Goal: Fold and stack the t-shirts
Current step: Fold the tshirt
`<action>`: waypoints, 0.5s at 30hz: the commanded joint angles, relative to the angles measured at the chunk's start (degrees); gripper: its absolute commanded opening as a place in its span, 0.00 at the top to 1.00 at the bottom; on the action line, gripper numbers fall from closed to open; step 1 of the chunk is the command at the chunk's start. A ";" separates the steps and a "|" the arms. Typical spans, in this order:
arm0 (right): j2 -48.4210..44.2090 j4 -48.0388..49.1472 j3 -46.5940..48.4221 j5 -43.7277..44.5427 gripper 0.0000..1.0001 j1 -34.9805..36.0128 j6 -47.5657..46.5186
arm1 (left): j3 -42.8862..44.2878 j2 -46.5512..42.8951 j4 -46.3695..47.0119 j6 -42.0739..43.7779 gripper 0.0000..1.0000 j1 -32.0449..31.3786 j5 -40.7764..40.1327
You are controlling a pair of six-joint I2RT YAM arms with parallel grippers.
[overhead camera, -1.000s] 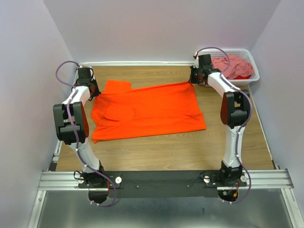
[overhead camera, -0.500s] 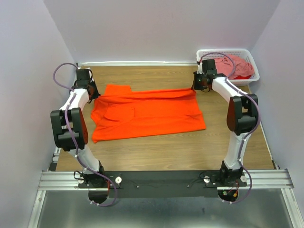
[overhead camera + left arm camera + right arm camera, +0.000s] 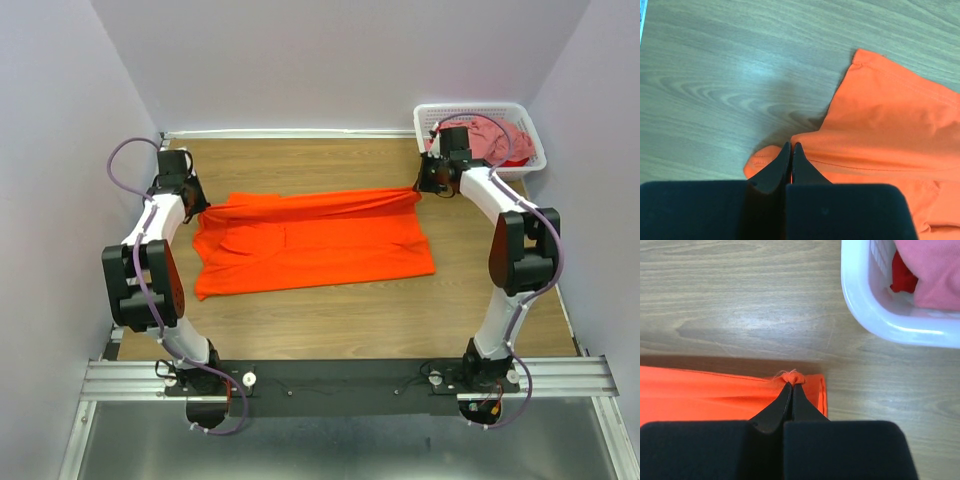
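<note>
The large orange t-shirt lies spread on the wooden table, its far edge lifted and pulled toward the near side. My left gripper is shut on the shirt's far left corner, its fingertips pinched together on the cloth. My right gripper is shut on the far right corner, a small tuft of orange cloth bunched at its tips. The dusty pink t-shirt lies crumpled in the basket; it also shows in the right wrist view.
The white lattice basket stands at the far right corner, close behind my right gripper; its rim shows in the right wrist view, with a red cloth inside. Walls close in the table on three sides.
Both grippers have moved toward the near side with the shirt's far corners, folding the far edge over. The far left sleeve no longer lies flat.
</note>
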 commanded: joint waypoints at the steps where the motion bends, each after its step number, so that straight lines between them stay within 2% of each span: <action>1: -2.17 -0.17 -1.86 0.85 1.00 -0.75 0.97 | -1.79 -2.08 -0.96 -0.33 1.00 0.65 -1.20; 15: -0.94 -0.44 -7.14 1.02 1.00 -1.27 6.15 | -6.72 -1.11 -0.78 -1.65 1.00 0.65 -2.69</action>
